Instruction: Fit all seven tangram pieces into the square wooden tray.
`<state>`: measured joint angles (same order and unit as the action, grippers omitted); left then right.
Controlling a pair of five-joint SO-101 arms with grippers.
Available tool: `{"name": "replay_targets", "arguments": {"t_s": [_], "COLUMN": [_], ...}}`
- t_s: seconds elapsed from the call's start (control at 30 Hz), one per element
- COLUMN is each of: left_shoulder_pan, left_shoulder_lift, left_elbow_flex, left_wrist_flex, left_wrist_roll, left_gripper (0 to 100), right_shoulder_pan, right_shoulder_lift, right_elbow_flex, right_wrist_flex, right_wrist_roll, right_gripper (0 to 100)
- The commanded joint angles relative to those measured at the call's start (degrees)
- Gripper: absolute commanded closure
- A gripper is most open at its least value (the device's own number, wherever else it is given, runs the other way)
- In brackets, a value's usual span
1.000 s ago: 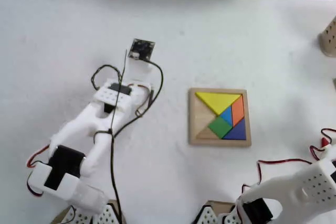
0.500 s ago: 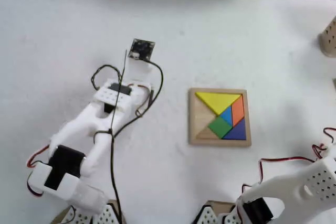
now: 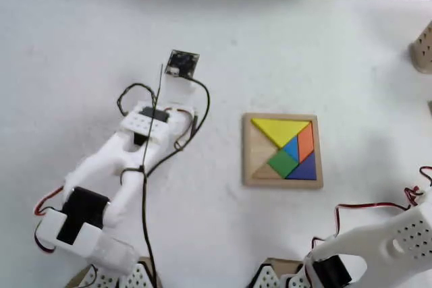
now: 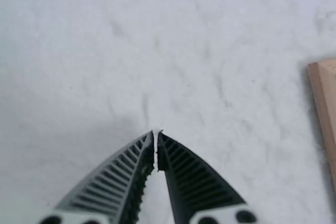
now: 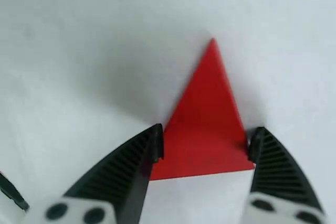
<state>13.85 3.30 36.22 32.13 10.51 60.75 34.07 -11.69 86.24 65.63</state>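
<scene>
The square wooden tray (image 3: 251, 166) lies right of the table's middle. In it sit a yellow triangle (image 3: 280, 130), an orange piece (image 3: 306, 141), a blue piece (image 3: 291, 148), a green square (image 3: 283, 162) and a dark blue triangle (image 3: 306, 167); its left part shows plain wood. A red triangle (image 5: 206, 124) lies flat on the white table, and my right gripper (image 5: 206, 143) is open with one finger at each side of its wide end. My left gripper (image 4: 156, 132) is shut over bare table, with the tray's edge (image 4: 321, 103) off to one side.
The left arm (image 3: 118, 160) stretches over the table's left half, trailing black cables (image 3: 200, 109). The right arm (image 3: 378, 247) runs off the front right corner. A tan object (image 3: 423, 48) stands at the right edge. Open white table lies behind the tray.
The right arm has slid a little further toward the front right corner. The left arm and the tray's pieces have stayed put.
</scene>
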Motion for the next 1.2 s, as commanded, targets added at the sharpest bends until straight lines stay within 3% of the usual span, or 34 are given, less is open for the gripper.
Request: {"name": "replay_targets", "arguments": {"t_s": [0.0, 0.3, 0.53, 0.97, 1.17], "left_shoulder_pan": [0.6, 0.6, 0.6, 0.6, 0.6], "left_shoulder_lift": [-0.4, -0.4, -0.4, -0.4, -0.5], "left_elbow_flex": [-0.7, -0.7, -0.7, -0.7, -0.7], "left_wrist_flex": [0.0, 0.0, 0.0, 0.2, 0.2], "left_wrist_roll": [-1.8, -1.8, -1.8, -4.2, -4.4], "left_gripper": [96, 96, 96, 96, 96], "right_shoulder_pan": [2.5, 6.9, 6.4, 3.5, 4.8], "right_shoulder_lift": [-4.5, -8.1, -5.2, -7.1, -10.3], "right_elbow_flex": [-0.4, 0.0, 4.0, 3.8, 6.2], "right_wrist_flex": [2.3, 2.1, -0.6, -0.8, -6.1], "right_wrist_roll": [0.4, 0.2, -0.4, -10.1, -15.0], "right_gripper": [73.7, 73.7, 73.7, 73.7, 73.7]}}
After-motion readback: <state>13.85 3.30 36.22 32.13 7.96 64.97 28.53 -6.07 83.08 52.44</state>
